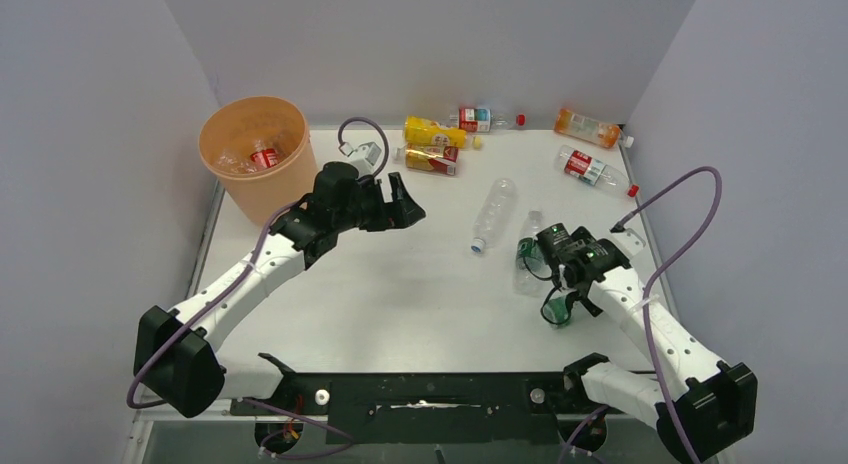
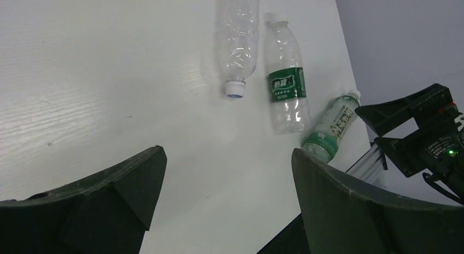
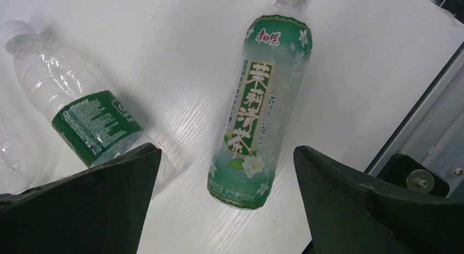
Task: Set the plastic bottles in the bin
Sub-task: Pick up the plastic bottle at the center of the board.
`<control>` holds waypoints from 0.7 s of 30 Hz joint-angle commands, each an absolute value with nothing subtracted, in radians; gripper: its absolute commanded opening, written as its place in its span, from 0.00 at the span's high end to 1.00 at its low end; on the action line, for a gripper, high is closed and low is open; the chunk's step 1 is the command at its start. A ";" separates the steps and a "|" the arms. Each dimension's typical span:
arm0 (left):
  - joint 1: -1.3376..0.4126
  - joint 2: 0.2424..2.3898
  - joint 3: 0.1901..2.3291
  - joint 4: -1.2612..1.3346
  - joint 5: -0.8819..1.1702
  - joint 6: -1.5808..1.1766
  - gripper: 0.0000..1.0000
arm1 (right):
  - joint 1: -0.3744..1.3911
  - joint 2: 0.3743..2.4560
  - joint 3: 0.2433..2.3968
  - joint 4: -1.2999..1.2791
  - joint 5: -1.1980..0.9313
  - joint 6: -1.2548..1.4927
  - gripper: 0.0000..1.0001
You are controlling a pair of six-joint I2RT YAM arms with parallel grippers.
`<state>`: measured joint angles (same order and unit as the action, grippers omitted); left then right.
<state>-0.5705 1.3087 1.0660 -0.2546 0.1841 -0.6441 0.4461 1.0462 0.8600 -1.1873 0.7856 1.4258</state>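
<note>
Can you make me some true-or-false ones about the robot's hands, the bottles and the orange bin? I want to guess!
1. The left hand is gripping a bottle. False: it is open and empty.
2. The pale green tea bottle lies on its side on the table, below the open right hand. True.
3. The bin has nothing in it. False: a red-labelled bottle shows inside it.
4. The label-less clear bottle has a blue cap. True.
</note>
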 commanded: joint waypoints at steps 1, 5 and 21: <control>-0.577 1.318 1.105 -0.165 0.222 -0.621 0.14 | 0.368 1.031 0.860 -1.156 0.759 1.452 0.02; -0.576 1.332 1.110 -0.173 0.232 -0.608 0.14 | 0.317 1.029 0.809 -1.078 0.689 1.424 0.00; -0.577 1.364 1.074 -0.144 0.265 -0.608 0.14 | 0.292 1.034 0.603 -0.919 0.506 1.399 0.06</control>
